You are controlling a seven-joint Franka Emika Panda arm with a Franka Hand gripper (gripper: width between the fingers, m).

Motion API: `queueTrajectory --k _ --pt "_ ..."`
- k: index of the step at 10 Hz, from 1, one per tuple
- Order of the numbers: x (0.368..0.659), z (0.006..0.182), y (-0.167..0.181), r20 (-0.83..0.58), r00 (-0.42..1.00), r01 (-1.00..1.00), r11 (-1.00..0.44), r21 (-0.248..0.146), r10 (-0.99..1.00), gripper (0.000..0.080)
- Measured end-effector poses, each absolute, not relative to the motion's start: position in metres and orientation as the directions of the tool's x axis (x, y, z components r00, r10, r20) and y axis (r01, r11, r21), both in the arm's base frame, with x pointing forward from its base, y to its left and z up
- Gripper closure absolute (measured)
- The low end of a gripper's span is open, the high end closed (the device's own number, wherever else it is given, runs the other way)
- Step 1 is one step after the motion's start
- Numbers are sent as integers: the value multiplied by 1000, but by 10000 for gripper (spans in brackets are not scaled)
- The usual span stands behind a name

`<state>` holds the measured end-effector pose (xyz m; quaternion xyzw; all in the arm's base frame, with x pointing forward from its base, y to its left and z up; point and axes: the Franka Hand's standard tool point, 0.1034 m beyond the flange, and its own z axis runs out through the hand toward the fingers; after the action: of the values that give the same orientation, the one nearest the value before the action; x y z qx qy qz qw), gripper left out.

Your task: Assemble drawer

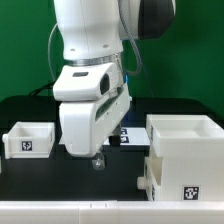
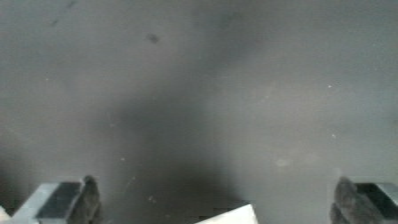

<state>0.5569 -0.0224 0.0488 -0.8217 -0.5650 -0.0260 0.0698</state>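
Observation:
A small white open box, the drawer tray (image 1: 30,138), sits on the black table at the exterior view's left. A large white drawer case (image 1: 185,155) with marker tags stands at the exterior view's right. My gripper (image 1: 97,160) hangs low over the table between them, nearer the case, touching neither. In the wrist view its two fingers (image 2: 63,203) stand wide apart with only dark table between them, so it is open and empty. A white corner (image 2: 228,216) shows at that view's edge; I cannot tell what it belongs to.
The marker board (image 1: 122,135) lies flat on the table behind the gripper, partly hidden by the arm. A green wall backs the scene. The white table edge (image 1: 110,212) runs along the front.

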Motion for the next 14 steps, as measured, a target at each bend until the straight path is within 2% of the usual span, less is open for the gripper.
queueTrajectory --k 2,4,5,10,11,14 --pt "548 54 -38 114 364 931 -359 -69 924 151" --pt "522 78 -59 101 312 950 -308 -50 945 151" --pt "517 91 -66 102 368 930 -365 -46 924 151" --pt "515 88 -67 100 383 924 -380 -52 918 151" --pt "510 90 -72 97 336 942 -333 -45 937 151" --pt "455 101 -110 81 184 982 -181 -45 980 151"
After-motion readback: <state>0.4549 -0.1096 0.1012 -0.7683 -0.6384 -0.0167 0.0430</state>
